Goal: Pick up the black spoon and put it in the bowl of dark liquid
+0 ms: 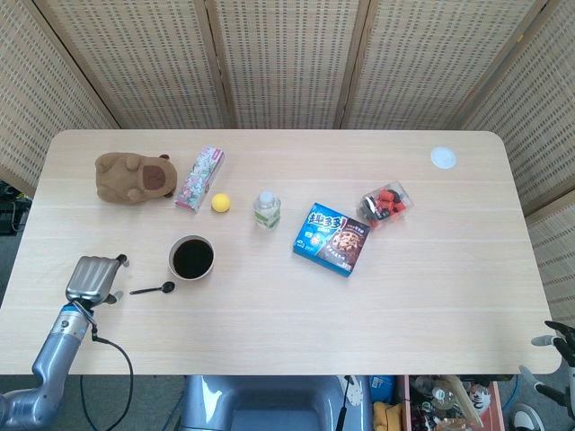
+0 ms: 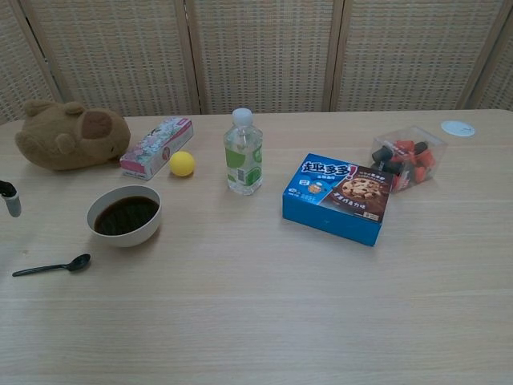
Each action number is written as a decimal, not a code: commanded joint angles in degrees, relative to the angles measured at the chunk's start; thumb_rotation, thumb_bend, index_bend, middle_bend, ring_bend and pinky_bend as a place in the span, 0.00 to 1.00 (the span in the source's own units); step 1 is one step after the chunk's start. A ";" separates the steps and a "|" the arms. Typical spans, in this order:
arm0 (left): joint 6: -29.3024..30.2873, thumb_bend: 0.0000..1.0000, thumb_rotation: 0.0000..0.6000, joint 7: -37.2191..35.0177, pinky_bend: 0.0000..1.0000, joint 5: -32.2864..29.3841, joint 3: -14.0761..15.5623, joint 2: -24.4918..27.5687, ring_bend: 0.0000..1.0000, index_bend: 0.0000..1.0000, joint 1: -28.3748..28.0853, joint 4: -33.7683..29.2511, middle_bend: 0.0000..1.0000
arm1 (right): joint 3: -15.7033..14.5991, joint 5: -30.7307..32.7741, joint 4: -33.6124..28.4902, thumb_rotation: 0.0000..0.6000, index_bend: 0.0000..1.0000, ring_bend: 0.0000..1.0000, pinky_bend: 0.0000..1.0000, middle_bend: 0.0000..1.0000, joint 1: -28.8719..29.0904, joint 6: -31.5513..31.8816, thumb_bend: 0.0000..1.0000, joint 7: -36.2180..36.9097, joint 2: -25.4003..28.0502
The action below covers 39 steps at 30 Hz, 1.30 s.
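Observation:
The black spoon (image 1: 153, 289) (image 2: 52, 265) lies flat on the table just in front of and to the left of the white bowl of dark liquid (image 1: 191, 258) (image 2: 124, 215), its scoop end nearest the bowl. My left hand (image 1: 90, 278) hovers left of the spoon's handle, apart from it and holding nothing; the chest view catches only one fingertip (image 2: 10, 198) at the left edge. My right hand (image 1: 555, 346) shows only as spread fingertips beyond the table's near right corner, with nothing in it.
Behind the bowl are a brown plush toy (image 1: 135, 176), a pink packet (image 1: 199, 178), a yellow ball (image 1: 220, 202) and a small bottle (image 1: 266, 209). A blue cookie box (image 1: 331, 238), a clear box of snacks (image 1: 385, 205) and a white lid (image 1: 442, 158) sit to the right.

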 commanded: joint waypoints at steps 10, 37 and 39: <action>-0.45 0.24 1.00 -9.31 0.06 5.18 -3.75 -3.91 0.30 0.46 5.72 5.73 0.49 | 0.04 -0.02 0.11 1.00 0.47 0.22 0.31 0.34 0.14 -0.14 0.30 -0.11 -0.10; -4.63 0.46 1.00 -8.82 0.00 8.14 -7.75 -10.38 0.00 0.52 9.83 15.02 0.00 | 0.10 0.25 0.46 1.00 0.47 0.22 0.31 0.34 0.22 -0.53 0.30 -0.08 -0.32; -4.97 0.46 1.00 -8.78 0.00 8.17 -7.92 -10.89 0.00 0.52 10.16 15.65 0.00 | 0.08 0.25 0.48 1.00 0.47 0.22 0.31 0.34 0.24 -0.60 0.30 -0.12 -0.33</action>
